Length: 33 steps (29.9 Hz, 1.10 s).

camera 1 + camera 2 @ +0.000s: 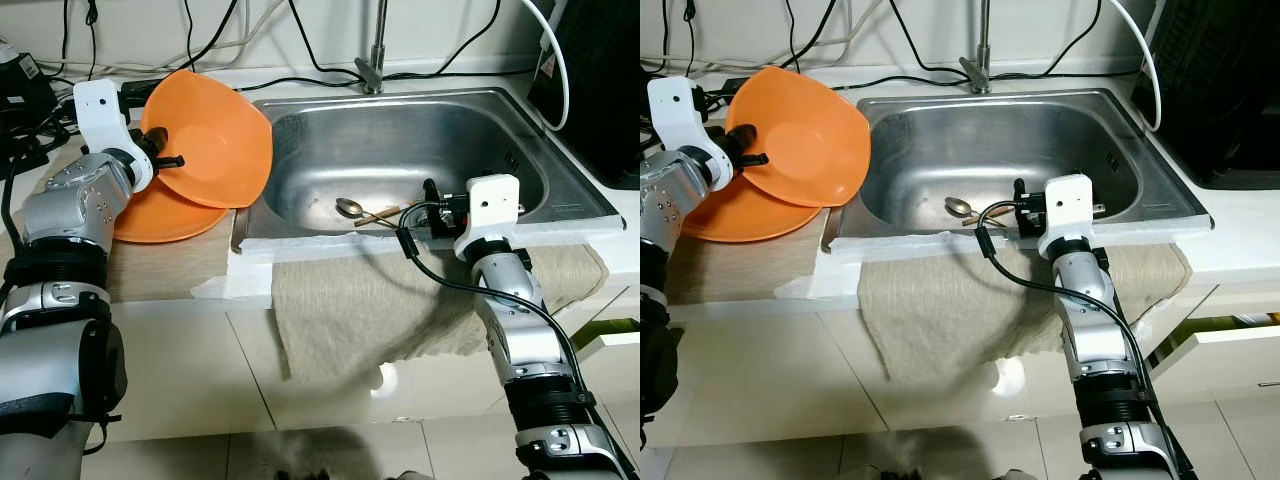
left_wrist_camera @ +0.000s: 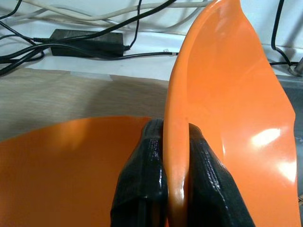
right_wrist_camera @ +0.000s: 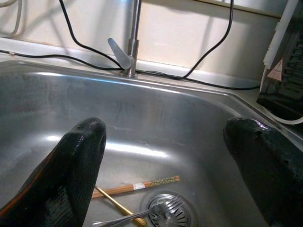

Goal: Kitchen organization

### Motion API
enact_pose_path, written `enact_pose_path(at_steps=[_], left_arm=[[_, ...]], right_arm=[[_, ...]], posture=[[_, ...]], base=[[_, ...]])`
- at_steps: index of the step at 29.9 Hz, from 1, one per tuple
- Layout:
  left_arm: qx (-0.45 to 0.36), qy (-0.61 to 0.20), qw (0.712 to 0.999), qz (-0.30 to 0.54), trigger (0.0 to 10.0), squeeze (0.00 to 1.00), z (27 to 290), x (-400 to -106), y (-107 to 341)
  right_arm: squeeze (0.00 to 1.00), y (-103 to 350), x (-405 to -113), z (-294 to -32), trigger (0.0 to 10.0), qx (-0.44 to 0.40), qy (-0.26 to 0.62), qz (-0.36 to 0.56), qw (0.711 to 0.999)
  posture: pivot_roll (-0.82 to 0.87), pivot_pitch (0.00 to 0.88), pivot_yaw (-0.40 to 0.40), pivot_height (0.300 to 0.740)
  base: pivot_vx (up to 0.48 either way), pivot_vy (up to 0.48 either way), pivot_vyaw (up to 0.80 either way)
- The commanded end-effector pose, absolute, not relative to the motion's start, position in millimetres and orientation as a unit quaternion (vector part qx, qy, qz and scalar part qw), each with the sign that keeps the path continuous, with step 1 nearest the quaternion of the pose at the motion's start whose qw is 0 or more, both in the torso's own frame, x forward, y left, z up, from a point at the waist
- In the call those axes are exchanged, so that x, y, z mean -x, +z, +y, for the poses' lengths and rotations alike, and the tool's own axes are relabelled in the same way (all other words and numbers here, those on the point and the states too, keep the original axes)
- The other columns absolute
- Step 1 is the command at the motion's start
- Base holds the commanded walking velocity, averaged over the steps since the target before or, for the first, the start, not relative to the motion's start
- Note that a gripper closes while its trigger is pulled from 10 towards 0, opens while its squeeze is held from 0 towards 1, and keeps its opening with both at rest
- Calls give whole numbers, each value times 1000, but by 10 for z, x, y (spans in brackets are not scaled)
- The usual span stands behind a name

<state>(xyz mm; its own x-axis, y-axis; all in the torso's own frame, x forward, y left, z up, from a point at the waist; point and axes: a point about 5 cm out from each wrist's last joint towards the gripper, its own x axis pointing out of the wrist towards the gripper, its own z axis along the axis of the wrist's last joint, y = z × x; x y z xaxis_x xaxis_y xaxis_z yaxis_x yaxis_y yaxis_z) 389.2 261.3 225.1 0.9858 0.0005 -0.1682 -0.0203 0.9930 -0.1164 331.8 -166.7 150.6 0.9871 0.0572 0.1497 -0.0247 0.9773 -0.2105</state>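
**Orange plate held up beside the sink**

Orange plate point(image 1: 215, 140) was up on its edge at the left of the sink point(image 1: 300, 215) in the left eye view. My left gripper point(image 1: 172, 160) pinched its rim. A second orange plate point(image 1: 160, 215) lay flat on the counter point(image 1: 165, 270) under it. In the sink lay a spoon point(image 1: 349, 207) and chopsticks point(image 1: 378, 214). My right gripper point(image 1: 432, 205) hung over the front edge of the sink. A beige cloth point(image 1: 350, 310) hung down the cupboard front.

From the right eye view I saw the same things. The tap point(image 1: 978, 65) stood behind the sink, with black cables point(image 1: 910, 75) along the wall.

In the left wrist view my two black fingers point(image 2: 142, 184) were squeezed onto the plate rim, one on each side.

In the right wrist view my fingers point(image 3: 71, 175) were spread wide with nothing between them. Below them lay the chopsticks point(image 3: 137, 186) and a fork point(image 3: 151, 212) near the drain point(image 3: 165, 208).

I think the step was to set the tilted plate down on the flat one. To do it well, I should lower it slowly and flat, and let go only when it rests. The grip was on the thin rim, so a fast swing might make it slip.
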Motion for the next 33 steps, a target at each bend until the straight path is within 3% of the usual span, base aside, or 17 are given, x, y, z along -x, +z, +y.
enact_pose_path(at_steps=[1,33], left_arm=[[47,13,992,114,0,0,2606,-3895,2160],[47,14,992,115,0,0,2595,-3918,2146]], right_arm=[[0,1554,-3347,-1689,10000,101,18,-83,991],[0,1538,-3385,-1693,10000,101,18,-81,991]], posture=[[-71,0,40,740],[-70,0,38,740]], base=[[0,0,0],[0,0,0]])
